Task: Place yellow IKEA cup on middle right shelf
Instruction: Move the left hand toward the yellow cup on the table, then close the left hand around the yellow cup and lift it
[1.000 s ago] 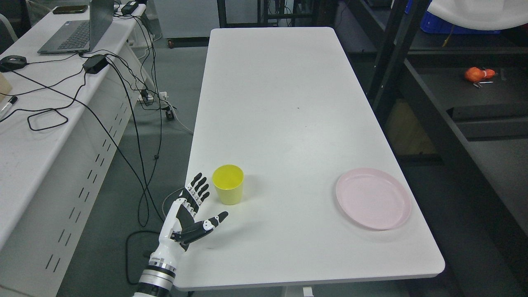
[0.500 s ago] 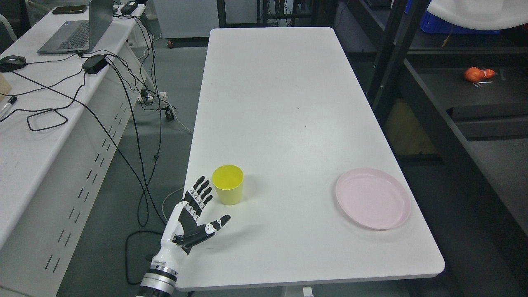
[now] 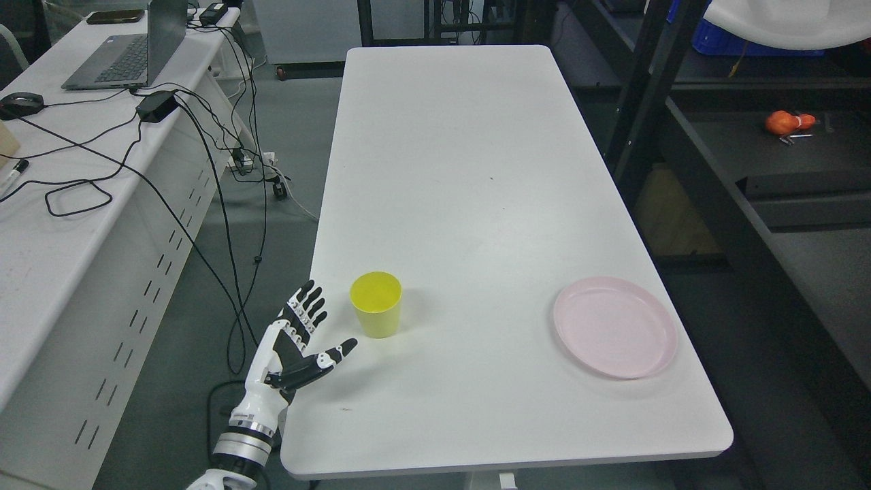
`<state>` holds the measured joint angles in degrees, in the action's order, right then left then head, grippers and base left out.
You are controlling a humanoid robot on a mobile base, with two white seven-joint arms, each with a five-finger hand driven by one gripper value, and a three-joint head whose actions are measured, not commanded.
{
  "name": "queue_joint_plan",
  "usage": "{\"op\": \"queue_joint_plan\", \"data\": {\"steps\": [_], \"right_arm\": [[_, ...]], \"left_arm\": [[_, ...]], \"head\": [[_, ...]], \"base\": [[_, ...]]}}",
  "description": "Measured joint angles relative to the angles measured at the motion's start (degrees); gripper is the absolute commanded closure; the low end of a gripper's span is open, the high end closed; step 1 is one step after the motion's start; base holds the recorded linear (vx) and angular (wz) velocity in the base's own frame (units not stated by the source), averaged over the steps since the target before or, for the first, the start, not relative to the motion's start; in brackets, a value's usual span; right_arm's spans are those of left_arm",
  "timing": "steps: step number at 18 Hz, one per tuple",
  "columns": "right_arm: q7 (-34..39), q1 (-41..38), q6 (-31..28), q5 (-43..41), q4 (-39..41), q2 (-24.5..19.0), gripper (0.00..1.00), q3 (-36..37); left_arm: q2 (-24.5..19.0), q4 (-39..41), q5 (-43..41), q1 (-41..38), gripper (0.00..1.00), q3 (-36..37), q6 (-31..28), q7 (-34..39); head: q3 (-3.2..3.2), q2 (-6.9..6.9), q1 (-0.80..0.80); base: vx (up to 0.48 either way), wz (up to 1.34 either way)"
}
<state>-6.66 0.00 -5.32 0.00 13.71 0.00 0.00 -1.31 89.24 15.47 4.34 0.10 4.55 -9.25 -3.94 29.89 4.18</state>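
Your yellow cup (image 3: 375,304) stands upright on the white table (image 3: 476,170), just to the right of your left hand (image 3: 292,347) and a little beyond its thumb, not touching it. That hand hangs at the table's left edge with its fingers (image 3: 306,306) spread apart and straight, thumb pointing toward the cup, gripping nothing. Well off to the hand's right, past the cup, a pink plate (image 3: 615,327) lies flat on the same table.
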Motion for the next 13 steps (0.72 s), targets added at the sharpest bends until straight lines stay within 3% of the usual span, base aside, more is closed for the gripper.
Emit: {"op": "queue_joint_plan", "data": {"steps": [13], "right_arm": [[0.0, 0.0, 0.0, 0.0, 0.0, 0.0, 0.01, 0.0]], "left_arm": [[-1.4, -8.2, -0.2, 9.9, 0.02, 1.7, -0.3, -0.6]], "head": [[0.00, 0.00, 0.00]], "base": [[0.000, 0.00]]}}
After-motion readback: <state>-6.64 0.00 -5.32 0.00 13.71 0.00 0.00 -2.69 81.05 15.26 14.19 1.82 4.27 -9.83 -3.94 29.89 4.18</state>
